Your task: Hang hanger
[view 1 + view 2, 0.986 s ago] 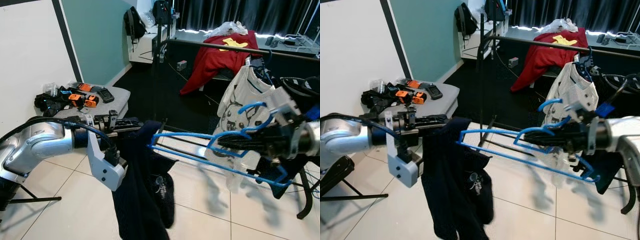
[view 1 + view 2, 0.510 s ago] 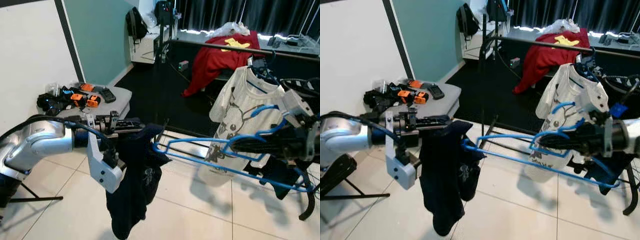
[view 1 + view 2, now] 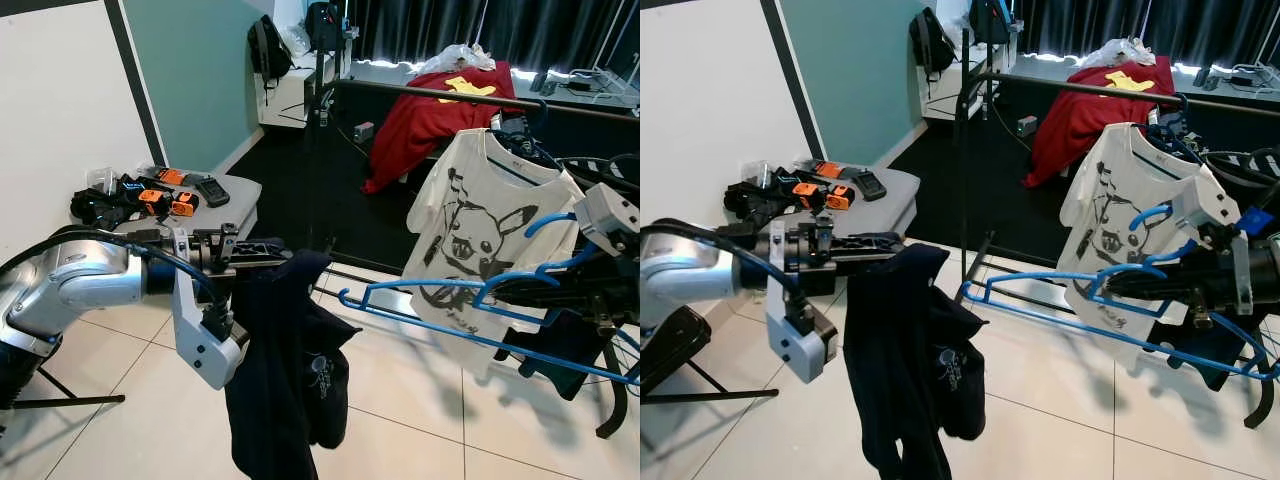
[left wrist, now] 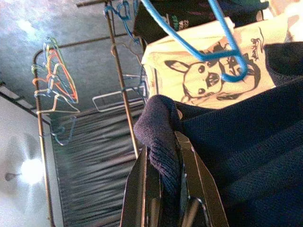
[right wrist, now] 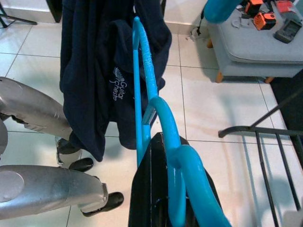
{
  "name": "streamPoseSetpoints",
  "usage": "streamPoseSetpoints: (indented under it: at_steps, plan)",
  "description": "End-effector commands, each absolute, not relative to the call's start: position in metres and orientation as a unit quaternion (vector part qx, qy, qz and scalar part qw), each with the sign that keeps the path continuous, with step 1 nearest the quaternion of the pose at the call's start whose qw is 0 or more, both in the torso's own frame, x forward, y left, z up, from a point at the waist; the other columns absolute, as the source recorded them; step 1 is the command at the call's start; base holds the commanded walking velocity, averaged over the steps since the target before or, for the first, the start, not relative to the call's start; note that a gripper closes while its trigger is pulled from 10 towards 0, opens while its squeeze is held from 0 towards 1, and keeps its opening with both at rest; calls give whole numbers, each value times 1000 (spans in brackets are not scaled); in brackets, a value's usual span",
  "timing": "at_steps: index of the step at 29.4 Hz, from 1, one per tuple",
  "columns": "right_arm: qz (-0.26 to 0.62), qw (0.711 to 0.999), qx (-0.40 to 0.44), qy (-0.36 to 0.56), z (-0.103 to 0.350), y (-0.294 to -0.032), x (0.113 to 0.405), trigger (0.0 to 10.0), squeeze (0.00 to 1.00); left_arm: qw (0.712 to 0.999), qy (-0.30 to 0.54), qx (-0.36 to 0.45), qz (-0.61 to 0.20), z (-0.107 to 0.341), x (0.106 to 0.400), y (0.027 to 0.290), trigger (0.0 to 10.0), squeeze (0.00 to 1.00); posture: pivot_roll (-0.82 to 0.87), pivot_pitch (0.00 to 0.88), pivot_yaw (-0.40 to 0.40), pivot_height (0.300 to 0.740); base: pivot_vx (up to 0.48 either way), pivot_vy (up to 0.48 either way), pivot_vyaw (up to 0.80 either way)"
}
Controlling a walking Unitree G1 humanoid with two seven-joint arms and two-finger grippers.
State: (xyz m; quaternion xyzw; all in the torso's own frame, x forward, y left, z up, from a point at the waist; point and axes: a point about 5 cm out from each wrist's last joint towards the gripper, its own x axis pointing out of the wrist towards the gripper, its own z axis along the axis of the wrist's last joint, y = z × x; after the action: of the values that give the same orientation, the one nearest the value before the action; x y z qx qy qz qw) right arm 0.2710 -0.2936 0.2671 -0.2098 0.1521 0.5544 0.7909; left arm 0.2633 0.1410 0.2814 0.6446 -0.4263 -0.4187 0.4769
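A blue plastic hanger [image 3: 425,284] is held level across the right side, with my right gripper [image 3: 520,290] shut on it near its hook. In the right wrist view the hanger [image 5: 144,80] runs out from between the black fingers [image 5: 147,198]. The hanger's left tip ends a short gap from a dark navy garment [image 3: 285,370]. That garment hangs limp from my left gripper [image 3: 276,256], which is shut on its top fold. In the left wrist view, the fold [image 4: 158,127] sits pinched between the fingers [image 4: 139,189].
A black clothes rail [image 3: 450,92] on a post [image 3: 318,150] stands behind, carrying a white printed T-shirt [image 3: 480,240], and a red garment [image 3: 430,115] lies behind it. A grey stool [image 3: 232,192] with tools is at the left, by the white wall. Rack feet [image 3: 612,420] cross the tiled floor at the right.
The right gripper has drawn the hanger to the right, and its tip has moved away from the navy garment. The garment now hangs free from the left gripper. The white T-shirt has swung.
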Motion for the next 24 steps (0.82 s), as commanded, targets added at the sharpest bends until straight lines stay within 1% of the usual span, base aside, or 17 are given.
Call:
streamPoseSetpoints:
  at_steps: [1,5,6,8,12,13,14,15,16,17,19,21,22,24]
  plan:
    - [572,779,-211,148,267,-286,273,10000,0,464,-443,641,-422,288,259,136,10000,0,-52,0,25,740,0,0,0]
    - [577,776,-210,147,265,-283,275,10000,0,461,-448,638,-424,288,257,133,10000,0,-51,0,23,740,0,0,0]
    - [585,770,-210,147,263,-280,278,10000,0,457,-455,633,-428,289,255,130,10000,0,-51,0,22,740,0,0,0]
    - [593,764,-209,146,261,-277,282,10000,0,457,-463,624,-433,290,253,126,10000,0,-49,0,19,740,0,0,0]
    - [593,764,-209,146,261,-277,282,10000,0,457,-463,624,-433,290,253,126,10000,0,-49,0,19,740,0,0,0]
    - [599,760,-207,144,259,-273,285,10000,0,463,-468,612,-438,292,251,123,10000,0,-48,0,17,740,0,0,0]
    - [599,760,-207,144,259,-273,285,10000,0,463,-468,612,-438,292,251,123,10000,0,-48,0,17,740,0,0,0]
    - [604,758,-204,138,257,-268,289,10000,0,486,-470,581,-453,293,248,120,10000,0,-48,0,19,740,0,0,0]
    - [604,758,-204,138,257,-268,289,10000,0,486,-470,581,-453,293,248,120,10000,0,-48,0,19,740,0,0,0]
    - [606,758,-201,134,256,-265,292,10000,0,501,-470,558,-465,294,246,119,10000,0,-48,0,18,740,0,0,0]
    - [606,758,-201,134,256,-265,292,10000,0,501,-470,558,-465,294,246,119,10000,0,-48,0,18,740,0,0,0]
    - [611,755,-198,131,255,-262,293,10000,0,542,-431,506,-515,292,244,122,10000,0,-50,0,17,740,0,0,0]
    - [611,755,-198,131,255,-262,293,10000,0,542,-431,506,-515,292,244,122,10000,0,-50,0,17,740,0,0,0]
    - [614,753,-198,132,255,-262,292,10000,0,557,-405,482,-541,292,243,126,10000,0,-50,0,17,740,0,0,0]
